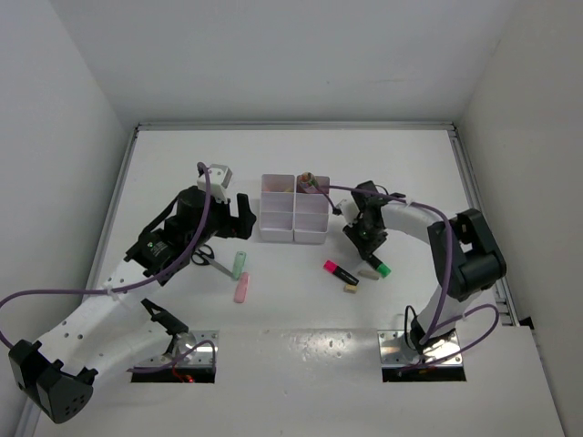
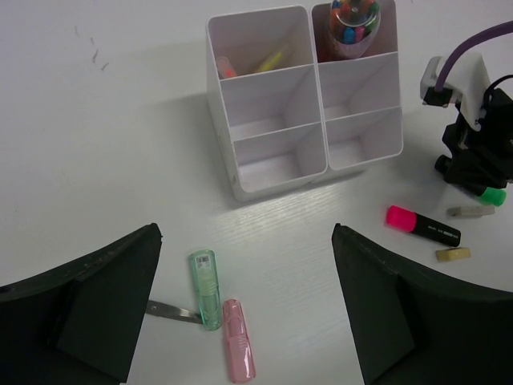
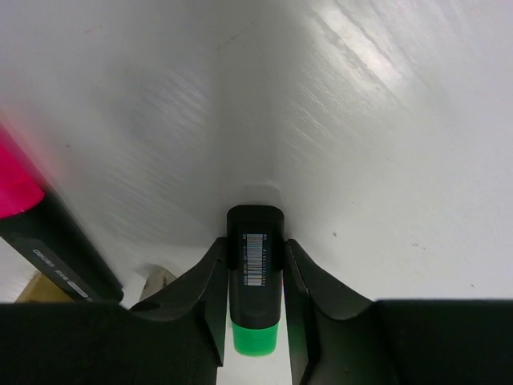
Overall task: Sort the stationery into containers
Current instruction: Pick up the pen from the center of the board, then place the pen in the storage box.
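The white six-compartment organizer tray stands mid-table and also shows in the left wrist view. My right gripper is shut on the black body of a green-capped highlighter, at or just above the table surface. A pink-capped highlighter lies just left of it, with a small beige eraser nearby. My left gripper is open and empty, above a pastel green stick and a pink stick. A scissors blade pokes out beside the green stick.
The tray's far-left compartment holds a pink and a yellow item. The far-right compartment holds several coloured pens. A second beige piece lies near the right gripper. White walls enclose the table on three sides.
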`<state>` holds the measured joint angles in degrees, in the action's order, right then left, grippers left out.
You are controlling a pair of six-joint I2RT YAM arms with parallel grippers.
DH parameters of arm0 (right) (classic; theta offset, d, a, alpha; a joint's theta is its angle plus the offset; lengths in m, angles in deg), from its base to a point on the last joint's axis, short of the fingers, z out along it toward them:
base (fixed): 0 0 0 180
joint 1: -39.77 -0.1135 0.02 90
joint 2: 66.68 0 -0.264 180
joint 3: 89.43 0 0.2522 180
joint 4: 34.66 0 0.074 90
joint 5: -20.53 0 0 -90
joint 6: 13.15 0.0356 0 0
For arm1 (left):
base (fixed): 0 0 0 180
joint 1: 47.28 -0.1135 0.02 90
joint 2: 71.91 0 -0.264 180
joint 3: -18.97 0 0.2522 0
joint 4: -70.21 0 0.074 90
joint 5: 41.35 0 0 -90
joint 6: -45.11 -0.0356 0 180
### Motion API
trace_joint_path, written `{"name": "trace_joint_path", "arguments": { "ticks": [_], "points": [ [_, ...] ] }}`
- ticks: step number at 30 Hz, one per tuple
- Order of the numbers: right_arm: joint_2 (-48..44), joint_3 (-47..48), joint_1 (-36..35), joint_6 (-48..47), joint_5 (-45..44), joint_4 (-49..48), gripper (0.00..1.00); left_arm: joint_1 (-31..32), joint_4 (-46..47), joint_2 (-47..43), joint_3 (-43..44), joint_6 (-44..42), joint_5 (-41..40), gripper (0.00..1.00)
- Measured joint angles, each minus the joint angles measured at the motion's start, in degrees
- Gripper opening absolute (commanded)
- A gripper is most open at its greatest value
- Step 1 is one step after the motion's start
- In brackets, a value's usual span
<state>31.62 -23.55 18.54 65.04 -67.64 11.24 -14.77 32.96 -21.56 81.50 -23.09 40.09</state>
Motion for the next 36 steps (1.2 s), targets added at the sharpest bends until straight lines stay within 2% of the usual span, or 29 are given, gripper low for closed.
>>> {"name": "trace_joint_path", "arguments": {
  "ticks": [3,11,15,19,24,28,36],
  "points": [
    [-2.5,-0.4,0.4,0.0,-0.7,-0.1,0.00,0.0,0.0,0.0,0.0,0.0,0.1,0.94],
    [-16.6,0.9,0.7,-1.8,1.5,-0.2,0.00,0.0,0.5,0.0,-0.5,0.0,0.6,0.94],
    [-20.1,4.9,0.4,-3.2,4.9,-0.9,0.00,0.0,0.6,0.0,-0.5,-0.1,0.8,0.94],
    [-19.3,11.8,0.0,-2.7,9.9,-3.7,0.00,0.0,1.1,0.0,-0.7,-0.1,0.8,0.94],
    [-17.3,17.0,-0.8,1.0,17.0,-14.1,0.00,0.0,1.3,0.2,-1.1,-0.3,0.7,0.94],
    [-17.7,11.2,-1.4,2.8,26.0,-27.3,0.00,0.0,1.4,0.2,-1.1,-0.4,0.0,0.94],
    [-16.7,5.2,-1.4,-0.9,42.1,-38.4,0.00,0.0,1.7,0.3,-1.1,-0.4,-1.4,0.94]
  ]
}}
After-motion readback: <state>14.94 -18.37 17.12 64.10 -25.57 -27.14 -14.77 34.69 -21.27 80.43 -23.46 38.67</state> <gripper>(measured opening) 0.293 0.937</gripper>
